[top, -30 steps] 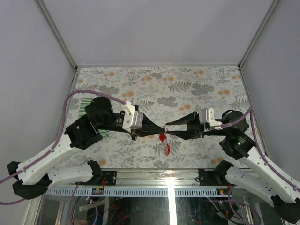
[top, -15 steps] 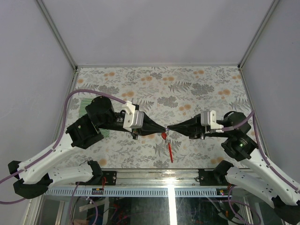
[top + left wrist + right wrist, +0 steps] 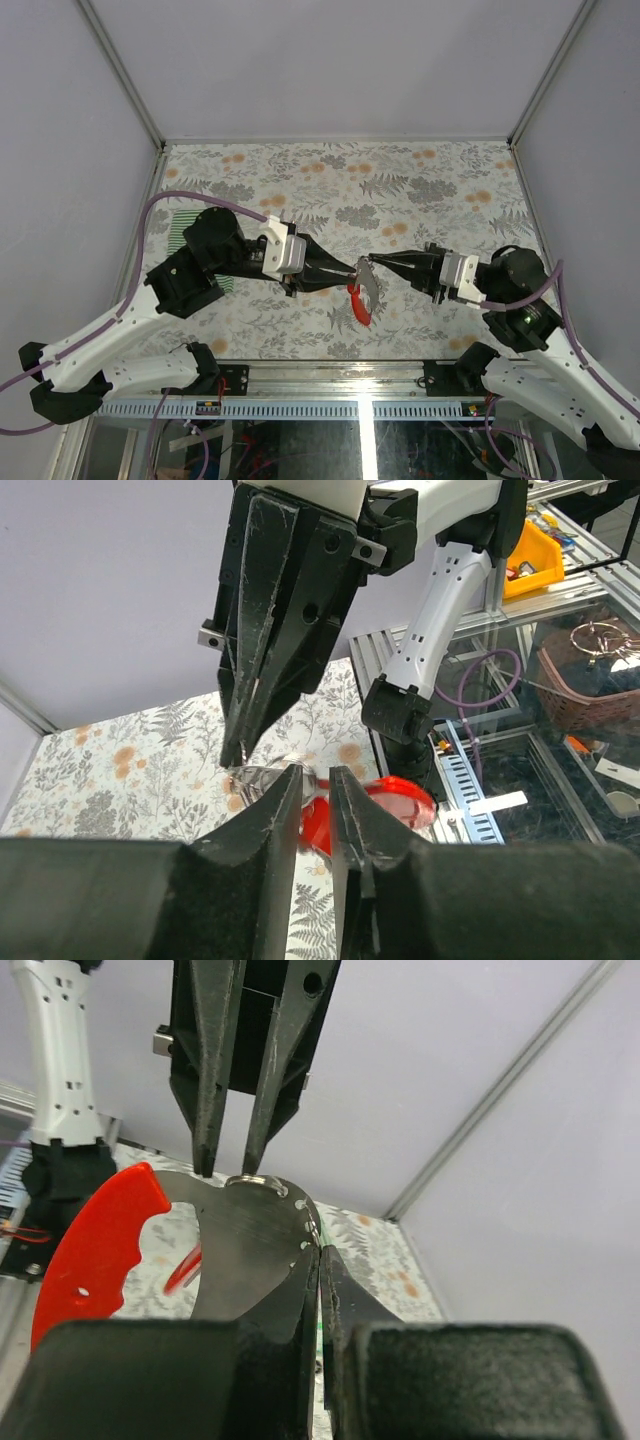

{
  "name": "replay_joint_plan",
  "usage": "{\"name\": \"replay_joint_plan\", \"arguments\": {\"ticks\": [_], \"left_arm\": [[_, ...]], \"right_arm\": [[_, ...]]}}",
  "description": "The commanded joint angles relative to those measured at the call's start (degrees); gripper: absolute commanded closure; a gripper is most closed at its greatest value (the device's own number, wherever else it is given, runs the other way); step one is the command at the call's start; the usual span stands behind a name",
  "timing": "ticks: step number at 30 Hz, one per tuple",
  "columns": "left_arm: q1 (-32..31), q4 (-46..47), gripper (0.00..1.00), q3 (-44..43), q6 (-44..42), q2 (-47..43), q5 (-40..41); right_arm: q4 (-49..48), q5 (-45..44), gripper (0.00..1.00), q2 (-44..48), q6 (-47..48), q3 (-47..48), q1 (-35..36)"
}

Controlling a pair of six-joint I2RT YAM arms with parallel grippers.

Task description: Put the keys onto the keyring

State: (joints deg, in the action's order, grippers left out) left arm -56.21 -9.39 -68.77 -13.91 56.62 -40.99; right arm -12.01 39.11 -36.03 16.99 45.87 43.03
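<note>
Metal piece [image 3: 368, 284] hangs between left gripper [image 3: 347, 272] and right gripper [image 3: 376, 262], over the table [image 3: 430, 180].

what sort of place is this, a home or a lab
Probably a robotics lab cell: white panel walls in aluminium framing around a floral-covered table, and a yellow parts bin beyond.

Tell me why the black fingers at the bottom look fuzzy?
Left wrist view: the left gripper is nearest the lens, so it blurs, while the right gripper beyond looks sharp. Right wrist view: the right gripper blurs likewise; the metal piece it pinches looks crisp.
</note>
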Motion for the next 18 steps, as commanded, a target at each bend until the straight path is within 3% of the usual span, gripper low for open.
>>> {"name": "replay_joint_plan", "arguments": {"ticks": [1,6,11,18], "left_arm": [[-0.19,5.66,0.80,0.99,2.44,-0.90,-0.10],[-0.17,9.58,0.76,2.07,6.57,-1.34,1.18],[-0.13,12.64,0.73,3.31,12.25,-2.03,9.49],[-0.14,15.14,0.61,5.44,12.99,-0.95,13.65]], "right_arm": [[-1.95,-3.99,1.00,1.21,11.28,0.89,0.26],[2.74,-4.57,1.00,1.50,22.55,2.04,0.22],[8.65,-6.41,1.00,1.75,32.18,4.08,0.23],[13.28,-7.57,1.00,0.92,35.64,6.09,0.19]]}}
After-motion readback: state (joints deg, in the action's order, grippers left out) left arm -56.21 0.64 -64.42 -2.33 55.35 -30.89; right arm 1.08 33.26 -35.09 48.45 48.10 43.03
